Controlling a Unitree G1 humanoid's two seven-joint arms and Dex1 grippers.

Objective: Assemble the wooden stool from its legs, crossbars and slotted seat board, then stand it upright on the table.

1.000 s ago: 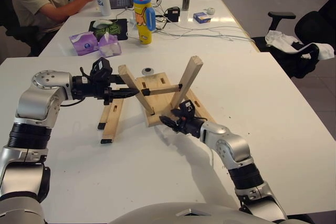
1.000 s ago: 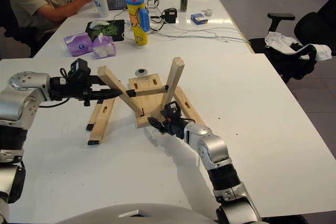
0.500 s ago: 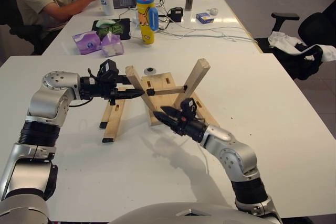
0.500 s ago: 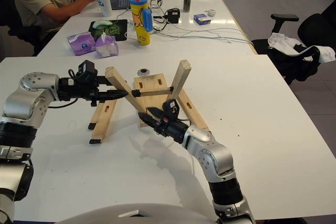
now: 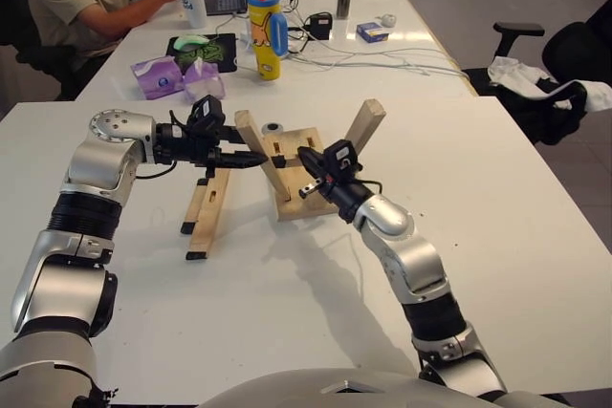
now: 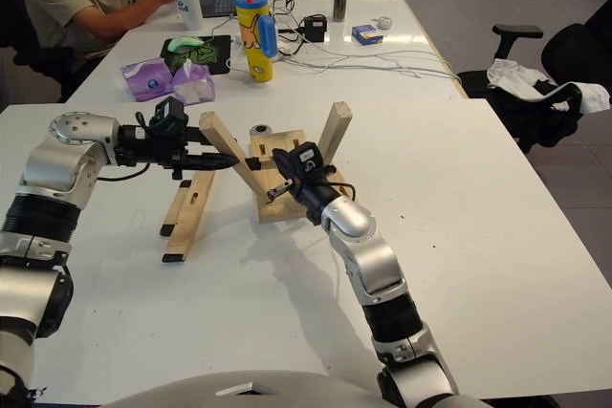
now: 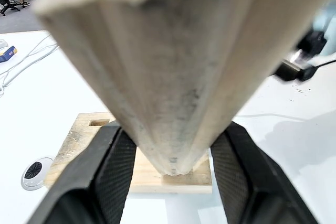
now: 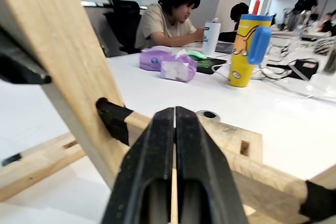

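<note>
My left claw (image 5: 254,158) clamped on a stool leg (image 7: 157,77), my right claw (image 8: 175,117) pinched fully closed beside the crossbar (image 8: 262,174), seat board (image 5: 296,205) flat on the table (image 5: 497,188)

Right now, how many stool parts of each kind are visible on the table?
Raised legs: 2
Crossbar: 1
Seat board: 1
Wooden pieces lying flat: 3
Total: 7
</note>
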